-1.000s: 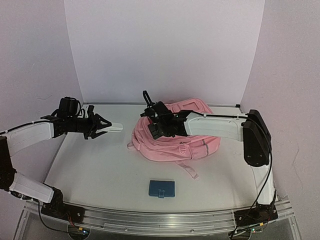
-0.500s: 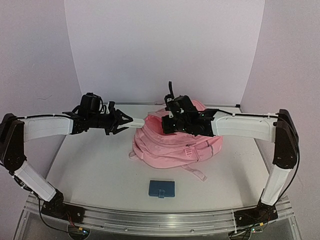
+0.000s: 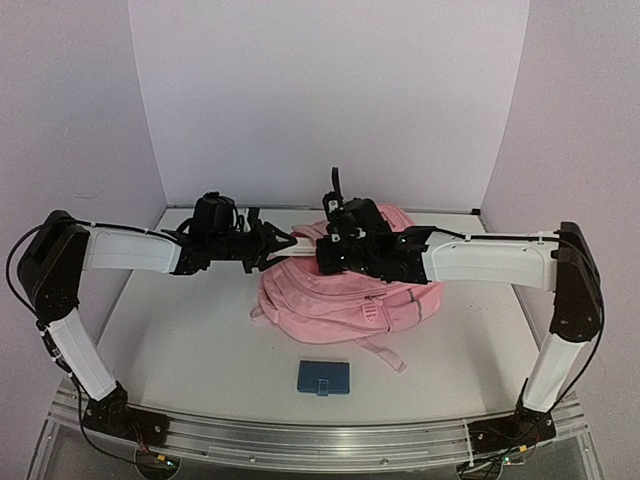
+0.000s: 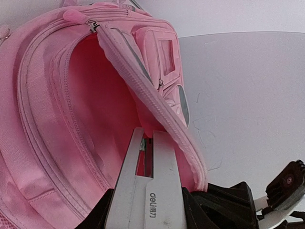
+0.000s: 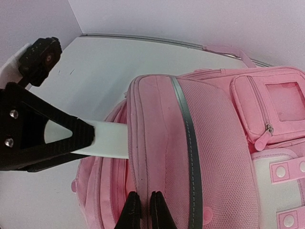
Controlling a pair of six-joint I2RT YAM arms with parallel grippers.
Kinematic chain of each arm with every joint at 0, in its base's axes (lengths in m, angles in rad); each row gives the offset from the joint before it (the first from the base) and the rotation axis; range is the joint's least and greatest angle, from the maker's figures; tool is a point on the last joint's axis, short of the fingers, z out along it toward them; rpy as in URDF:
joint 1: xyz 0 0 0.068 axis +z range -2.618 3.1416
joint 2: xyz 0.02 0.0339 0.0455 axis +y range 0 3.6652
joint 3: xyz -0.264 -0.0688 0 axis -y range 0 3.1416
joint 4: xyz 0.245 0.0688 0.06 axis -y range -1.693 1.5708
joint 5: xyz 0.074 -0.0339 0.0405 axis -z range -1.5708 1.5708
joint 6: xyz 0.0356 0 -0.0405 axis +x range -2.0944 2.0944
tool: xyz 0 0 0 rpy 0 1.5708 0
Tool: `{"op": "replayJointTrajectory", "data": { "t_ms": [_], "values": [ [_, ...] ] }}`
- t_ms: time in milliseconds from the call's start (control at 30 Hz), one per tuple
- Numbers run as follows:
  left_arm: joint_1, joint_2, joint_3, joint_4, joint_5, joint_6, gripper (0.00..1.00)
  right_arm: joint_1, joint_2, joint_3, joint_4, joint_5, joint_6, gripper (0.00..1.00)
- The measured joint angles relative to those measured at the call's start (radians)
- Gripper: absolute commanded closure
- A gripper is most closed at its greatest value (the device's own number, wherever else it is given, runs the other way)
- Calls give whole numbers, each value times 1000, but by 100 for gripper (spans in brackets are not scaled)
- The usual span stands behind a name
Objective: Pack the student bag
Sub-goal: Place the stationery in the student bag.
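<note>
Clamped on a white stapler [image 4: 147,195] whose long axis points to the right, the left gripper [image 3: 258,246] has that tip just inside the open mouth of the student bag [image 4: 52,119] directly beyond, where the right gripper [image 5: 141,204], pinched shut on its fabric, lifts it open.

The left arm [image 3: 130,250] and right arm [image 3: 490,262] are built of white tubular links joined by black joint housings. Thin black cables are routed along them to black bases at 7 and 5 o'clock of the overhead view. The left gripper [image 3: 275,243] is fitted with black, triangular, cut-out fingers [image 5: 24,129] fastened by two silver screws.
</note>
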Motion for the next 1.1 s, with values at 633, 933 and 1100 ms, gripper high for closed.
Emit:
{"op": "replayJointTrajectory", "data": {
  "t_ms": [633, 933, 1100],
  "values": [
    [-91, 326, 258, 77, -54, 60, 67, 9, -61, -66, 43, 32, -1, 100],
    [-99, 330, 273, 20, -65, 122, 21, 11, -89, -97, 42, 56, 2, 100],
    [-108, 221, 229, -78, -109, 220, 9, 25, -100, -99, 49, 72, 0, 100]
  ]
}}
